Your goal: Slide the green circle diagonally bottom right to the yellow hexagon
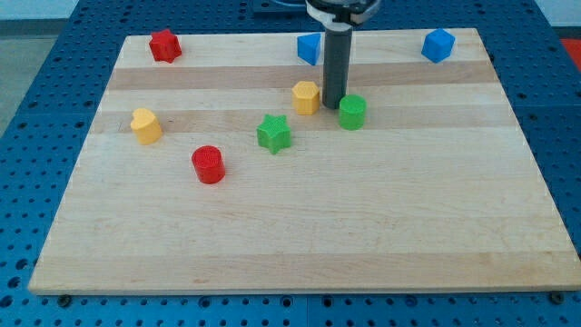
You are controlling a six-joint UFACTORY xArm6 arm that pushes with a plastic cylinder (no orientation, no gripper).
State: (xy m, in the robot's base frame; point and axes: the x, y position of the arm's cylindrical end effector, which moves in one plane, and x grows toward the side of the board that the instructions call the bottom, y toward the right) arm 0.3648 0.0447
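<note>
Green circle, a short cylinder, stands in the upper middle of the wooden surface, nearer the top edge than the bottom. My tip rests just at its left flank, touching or nearly so, in the narrow gap between it and the yellow hexagon, which sits immediately to the left of the rod and slightly higher. No pincer is fitted; the arm ends in a plain rod, so nothing opens or closes.

Judged against the task, the circle already lies to the right of the hexagon and a little below it, so only a small correction seems left. To finish well, the push should run toward the bottom-right corner, with the tip behind the circle on its upper-left side, so the block travels straight rather than spinning off the rod. Contact should be centred on the round wall; an off-centre touch would likely deflect it sideways. The hexagon is so close to the rod that any backward sweep could nudge it out of place.

Farther out, a green star lies lower left of the pair, a red cylinder beyond it, and a yellow heart-like block near the left edge. A red block sits by the top-left corner, a blue block at the top edge, another blue block by the top-right corner.
</note>
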